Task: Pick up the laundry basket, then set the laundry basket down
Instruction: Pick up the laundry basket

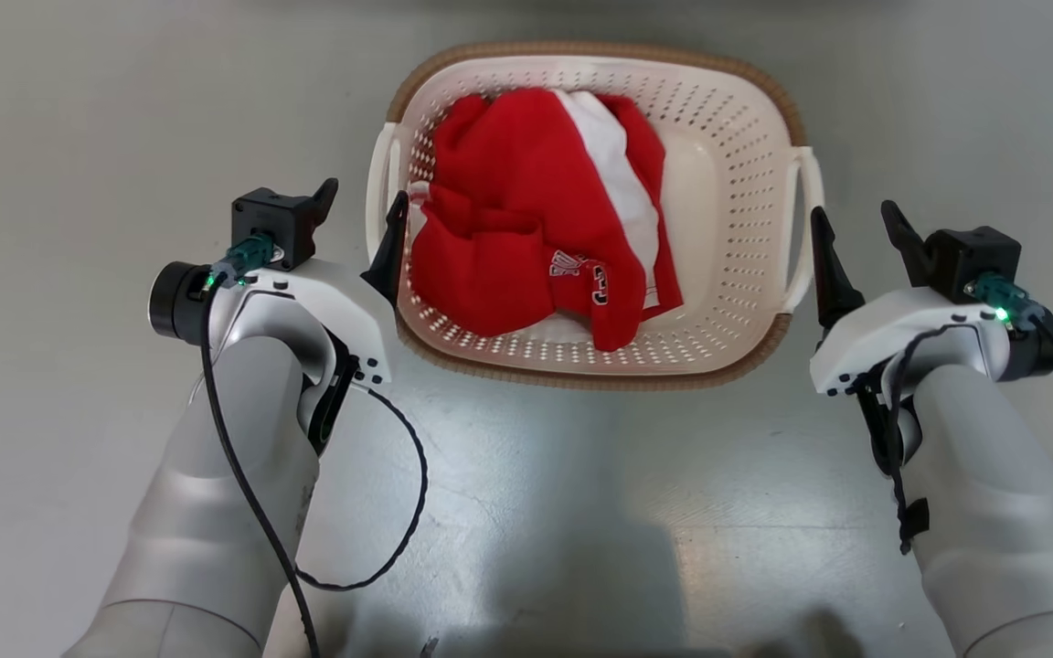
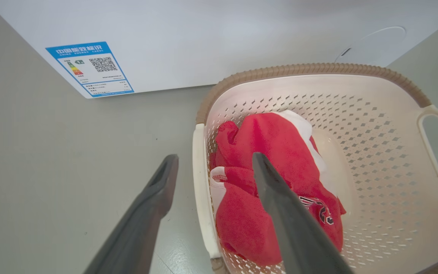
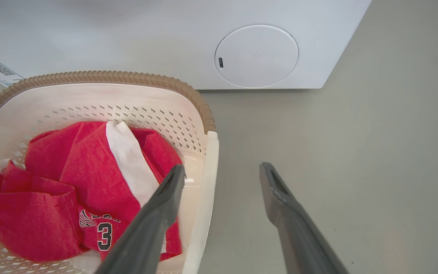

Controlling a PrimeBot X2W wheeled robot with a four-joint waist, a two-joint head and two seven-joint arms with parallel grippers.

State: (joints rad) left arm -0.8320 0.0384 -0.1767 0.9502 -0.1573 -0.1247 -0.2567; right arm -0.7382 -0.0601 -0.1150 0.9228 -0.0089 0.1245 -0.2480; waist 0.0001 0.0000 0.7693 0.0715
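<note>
Your left gripper [image 1: 364, 196] and right gripper [image 1: 853, 212] both stand wide open and empty, each straddling a loop handle [image 1: 378, 196] of the laundry basket [image 1: 737, 183] on the floor [image 1: 581, 512]. Expect stiff, light plastic, so grip the handles. It opens upward, with its long axis running gripper to gripper.

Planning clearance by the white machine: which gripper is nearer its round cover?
Right. The round cover lies straight ahead of the right gripper; the left gripper stands across the laundry basket from it.
</note>
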